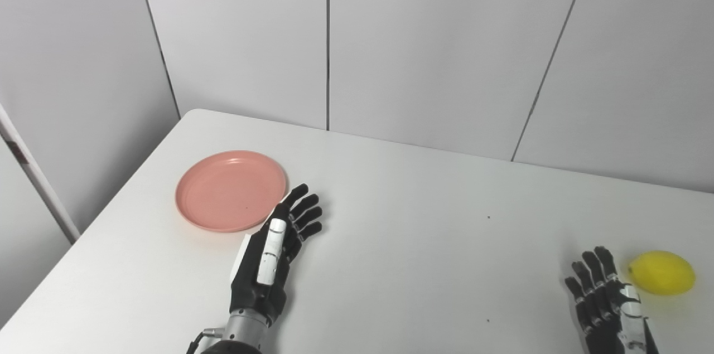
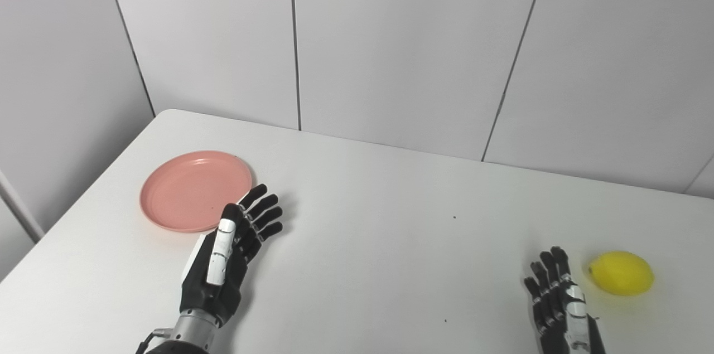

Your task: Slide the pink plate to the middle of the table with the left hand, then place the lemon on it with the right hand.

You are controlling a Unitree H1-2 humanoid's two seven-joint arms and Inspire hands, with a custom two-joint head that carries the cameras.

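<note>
A round pink plate lies on the white table at the left, empty. My left hand is open with its fingers stretched out, lying just right of the plate's near right rim; I cannot tell whether the fingertips touch it. A yellow lemon lies at the right near the front edge. My right hand is open, fingers apart, just left of the lemon and not touching it. The same scene shows in the right eye view: plate, lemon.
Grey panelled walls stand behind the table's far edge. The table's left edge runs diagonally past the plate.
</note>
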